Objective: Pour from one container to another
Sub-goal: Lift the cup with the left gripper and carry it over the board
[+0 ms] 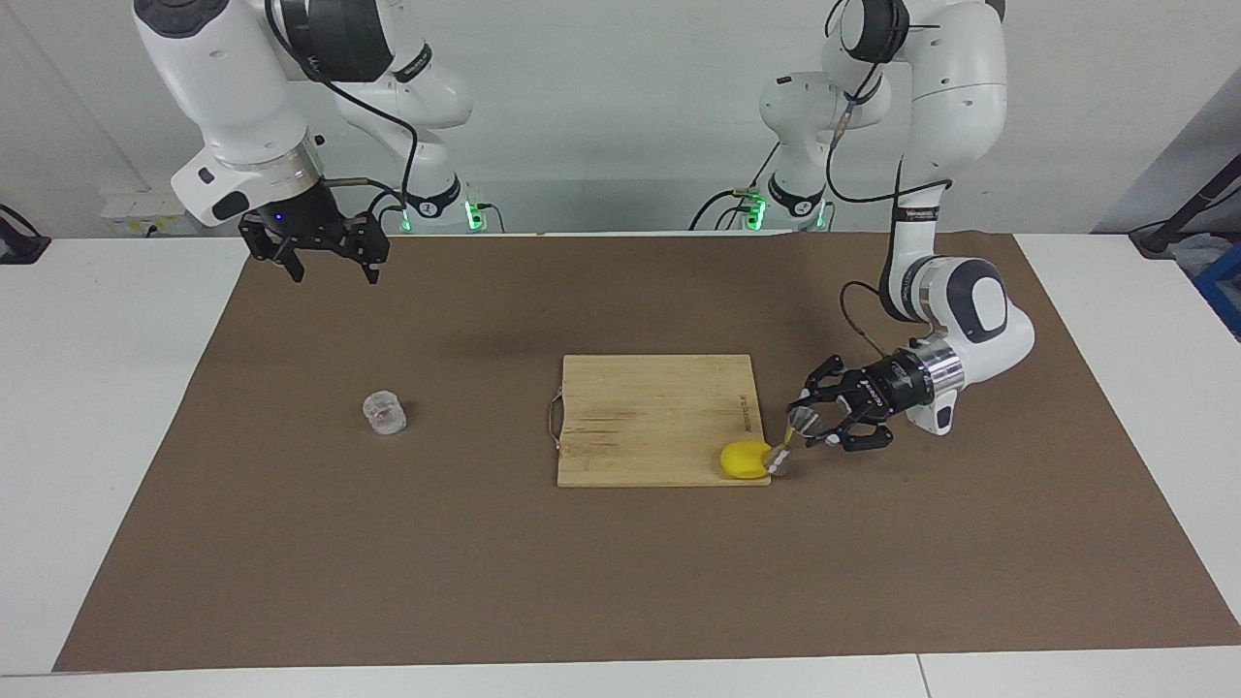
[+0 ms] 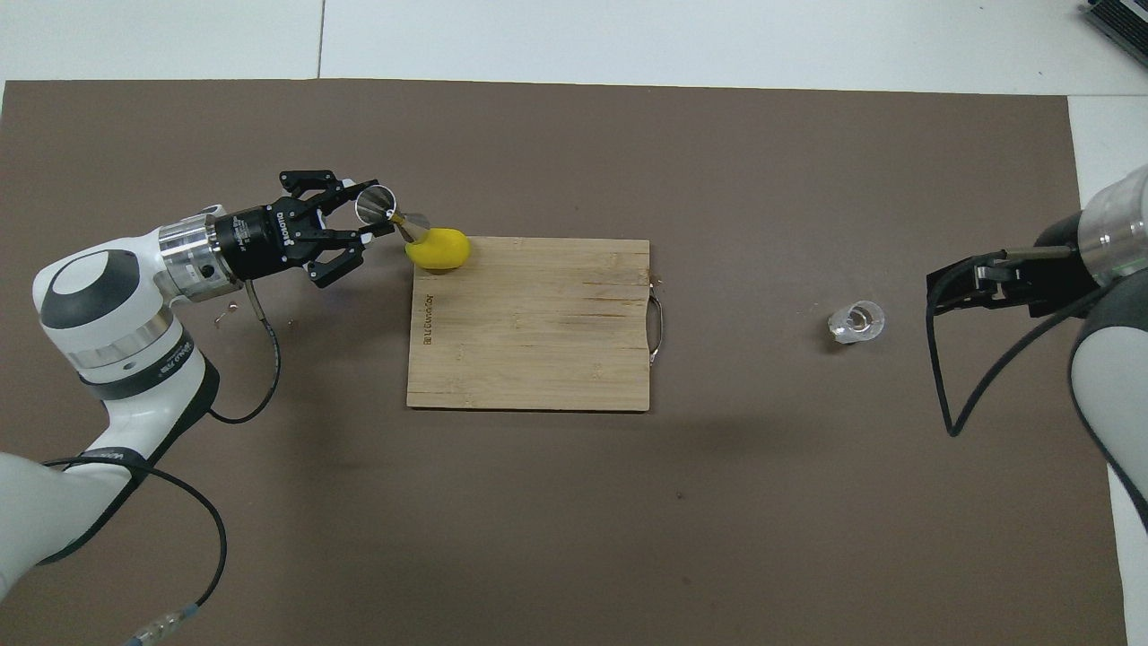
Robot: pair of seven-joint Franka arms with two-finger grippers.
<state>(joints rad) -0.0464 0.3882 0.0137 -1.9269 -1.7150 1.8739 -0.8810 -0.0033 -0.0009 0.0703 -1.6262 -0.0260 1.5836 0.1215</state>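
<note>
One gripper, left gripper [image 1: 801, 433], grips tilted jigger [image 1: 790, 436].

A robotics lab was indicated. Two Flexiv arms [image 1: 931, 145] were mounted at a white table [image 1: 97, 388] covered by a brown mat [image 1: 620, 582]; bare white walls [image 1: 620, 97] were seen.

Left hand [image 1: 812, 427] low, wrist level, fingers closed on something, right hand [image 1: 328, 260] raised, waiting, fingers apart
</note>
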